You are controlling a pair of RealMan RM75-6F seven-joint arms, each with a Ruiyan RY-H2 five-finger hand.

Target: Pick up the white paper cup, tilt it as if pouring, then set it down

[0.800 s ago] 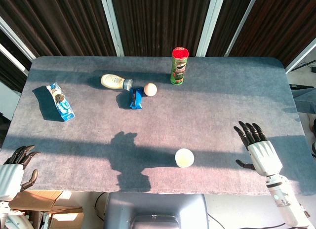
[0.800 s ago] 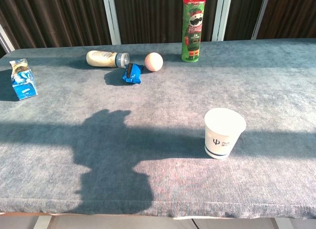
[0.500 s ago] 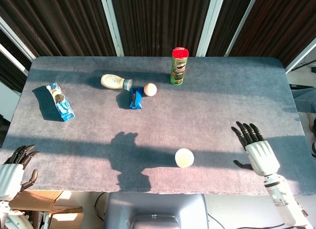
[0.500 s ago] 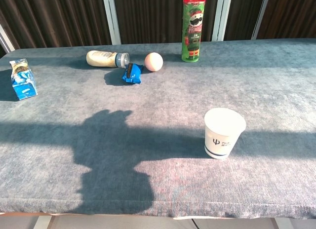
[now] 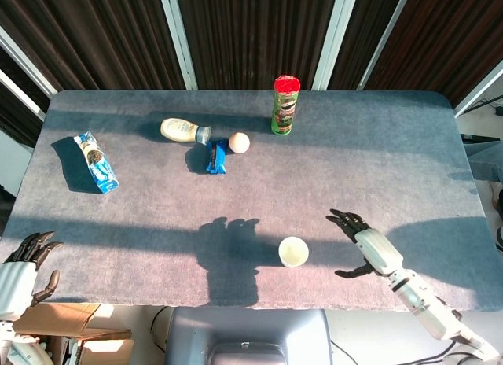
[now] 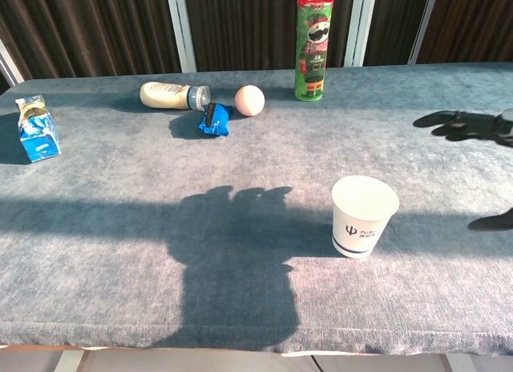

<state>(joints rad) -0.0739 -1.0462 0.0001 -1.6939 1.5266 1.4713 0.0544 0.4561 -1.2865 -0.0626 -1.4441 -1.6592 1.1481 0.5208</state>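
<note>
Standing upright near the front edge of the grey surface (image 5: 393, 168), the cup (image 5: 293, 251) is untouched, its mouth open to the head view and a dark band and logo showing low on its side in the chest view. The right hand (image 5: 368, 250) hovers just beside it on the right, apart from it, with dark fingers (image 5: 346, 220) spread toward the cup and thumb held out below; it holds nothing. In the chest view only its fingertips enter at the right edge. The left hand (image 5: 22, 268) sits off the front-left corner of the surface, well apart from the cup; its fingers look loosely curled with nothing in them, though the view there is too partial to be sure. Across the far side lie a snack bag (image 5: 96, 161), a bottle (image 5: 184, 130) on its side, a blue packet (image 5: 216, 157), a ball (image 5: 239, 142) and 1 upright green can (image 5: 286, 105).
</note>
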